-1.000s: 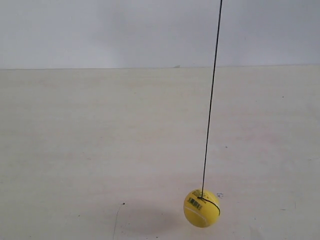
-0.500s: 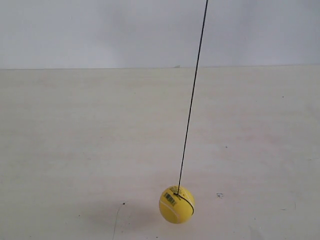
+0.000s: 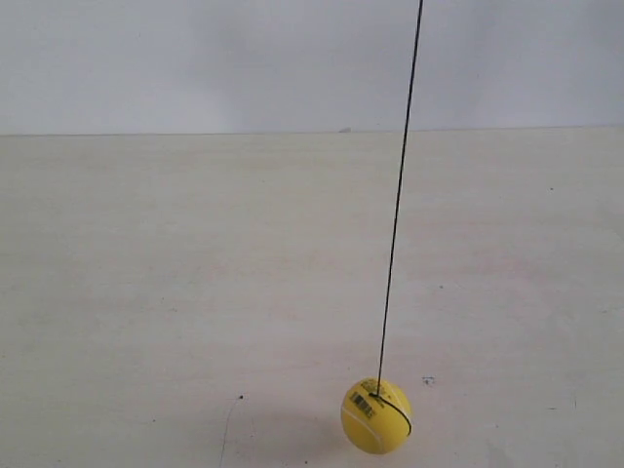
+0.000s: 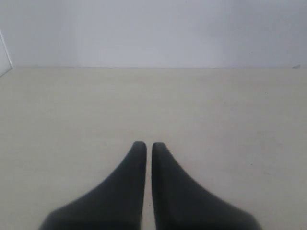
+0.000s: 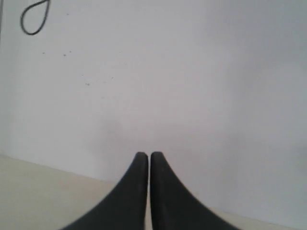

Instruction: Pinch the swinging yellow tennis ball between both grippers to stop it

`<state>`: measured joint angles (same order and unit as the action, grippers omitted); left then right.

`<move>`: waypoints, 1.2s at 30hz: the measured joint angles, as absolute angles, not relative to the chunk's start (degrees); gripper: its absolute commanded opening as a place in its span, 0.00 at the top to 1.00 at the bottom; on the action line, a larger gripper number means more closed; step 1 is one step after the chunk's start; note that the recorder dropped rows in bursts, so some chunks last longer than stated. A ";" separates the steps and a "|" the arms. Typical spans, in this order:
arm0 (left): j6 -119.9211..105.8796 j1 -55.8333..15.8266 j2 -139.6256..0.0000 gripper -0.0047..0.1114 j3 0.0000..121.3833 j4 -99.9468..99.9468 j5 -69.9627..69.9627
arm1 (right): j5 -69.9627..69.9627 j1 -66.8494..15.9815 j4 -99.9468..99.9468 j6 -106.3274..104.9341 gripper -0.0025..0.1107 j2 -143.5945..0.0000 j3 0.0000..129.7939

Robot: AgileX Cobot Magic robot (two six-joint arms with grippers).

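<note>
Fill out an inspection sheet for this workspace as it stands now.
Surface: pale cream table, bare except for the ball.
Job's things: yellow tennis ball with barcode sticker, low over the table on a slanting black string; whether it touches the table cannot be told.
Clutter: nothing seen beyond small dark specks.
Grippers: left gripper and right gripper both have jaws together and hold nothing; neither shows in the exterior view.
Cables: dark cord loop against the wall, right wrist view.
Surroundings: plain white wall.

String (image 3: 400,195) leaves top edge; barcode (image 3: 362,403) perhaps illegible.
</note>
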<state>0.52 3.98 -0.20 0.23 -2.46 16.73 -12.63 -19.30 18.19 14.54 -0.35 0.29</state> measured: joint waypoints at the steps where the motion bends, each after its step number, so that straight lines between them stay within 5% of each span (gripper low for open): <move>1: 0.52 3.98 -0.20 0.92 0.23 -2.46 16.73 | -12.76 -17.40 16.89 13.91 0.98 -0.35 0.29; 13: 0.52 3.98 -0.20 0.92 0.23 -2.46 16.73 | -4.09 -1.89 7.00 7.25 0.98 -0.35 0.29; 25: 0.52 3.98 -0.20 0.92 0.23 -2.46 16.73 | 16.87 -0.60 6.51 3.62 0.98 -0.35 0.18; 36: 0.52 3.98 -0.20 0.92 0.23 -2.46 16.73 | 18.61 -0.60 6.51 3.23 0.98 -0.33 -0.05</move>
